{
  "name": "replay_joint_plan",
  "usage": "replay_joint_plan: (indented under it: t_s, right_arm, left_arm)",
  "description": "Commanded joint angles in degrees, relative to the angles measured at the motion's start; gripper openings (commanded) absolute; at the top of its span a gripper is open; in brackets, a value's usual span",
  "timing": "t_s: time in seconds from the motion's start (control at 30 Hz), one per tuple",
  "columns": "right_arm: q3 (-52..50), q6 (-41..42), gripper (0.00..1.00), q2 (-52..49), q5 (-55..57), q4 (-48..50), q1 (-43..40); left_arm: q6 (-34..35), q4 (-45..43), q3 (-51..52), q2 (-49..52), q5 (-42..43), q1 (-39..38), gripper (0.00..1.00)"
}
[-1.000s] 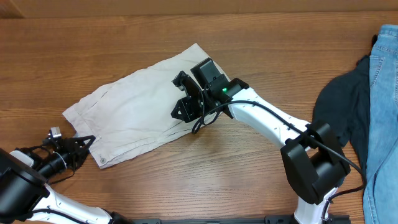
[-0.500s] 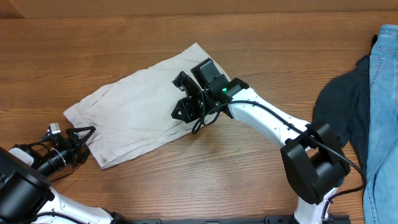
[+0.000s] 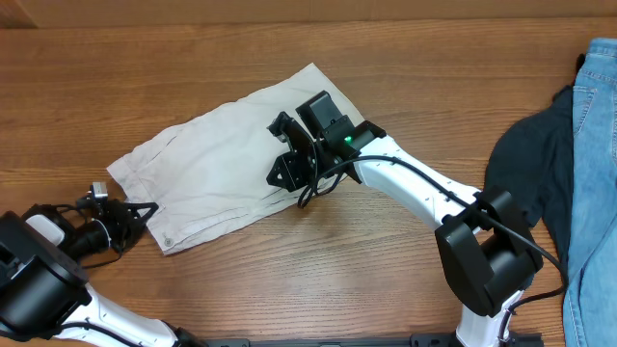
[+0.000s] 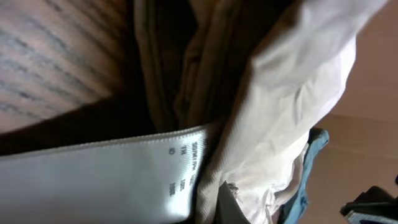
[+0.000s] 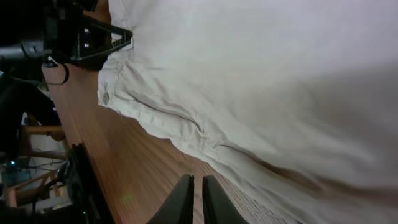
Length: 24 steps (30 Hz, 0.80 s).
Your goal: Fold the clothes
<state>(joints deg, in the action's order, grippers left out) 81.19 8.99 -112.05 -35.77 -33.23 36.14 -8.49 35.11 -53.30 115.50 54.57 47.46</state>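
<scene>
The beige shorts [image 3: 212, 164] lie flat on the wooden table [image 3: 347, 280], left of centre, with the waistband at the left. My left gripper [image 3: 149, 214] is at the middle of the waistband's left edge. In the left wrist view, the waistband [image 4: 298, 93] and its white tag [image 4: 93, 180] fill most of the frame, and one dark finger [image 4: 227, 202] presses against the cloth; the other finger is hidden. My right gripper [image 3: 281, 175] is shut and empty over the shorts' right part. In the right wrist view its tips [image 5: 198, 185] are over bare wood beside the shorts' [image 5: 280, 74] lower edge.
A dark navy garment [image 3: 525, 164] and blue denim jeans [image 3: 593, 145] lie piled at the table's right edge. The left arm [image 3: 39, 280] reaches in from the lower left corner. My left gripper also shows in the right wrist view [image 5: 93, 40].
My left gripper has moved right and a little up at the waistband. The left end of the shorts has shifted right with it. The right arm has not moved.
</scene>
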Motion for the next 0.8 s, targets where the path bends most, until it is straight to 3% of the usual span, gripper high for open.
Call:
replay_joint_plan:
  t_s: [0.0, 0.23, 0.4, 0.6, 0.77]
  right_arm:
    - [-0.02, -0.04, 0.10, 0.39, -0.33, -0.22, 0.15]
    - [0.00, -0.20, 0.10, 1.79, 3.65, -0.66, -2.10]
    - [0.87, -0.22, 0.10, 3.85, 14.56, -4.81, -3.93]
    - [2.05, -0.24, 0.10, 3.96, 21.40, -9.03, -5.95]
    - [2.25, -0.20, 0.10, 4.04, 24.30, -10.47, -7.80]
  left_arm:
    - [-0.11, 5.73, -0.44, 4.74, -24.02, -1.77, 0.04]
    - [1.25, 17.77, -7.15, -15.30, -23.76, -1.77, 0.04]
    - [2.95, 26.51, -13.57, -26.84, -30.14, -1.81, 0.04]
    - [2.08, 37.38, -26.21, -29.38, -34.60, -3.78, 0.04]
    - [2.36, 43.25, -38.71, -29.38, -43.10, -12.09, 0.04]
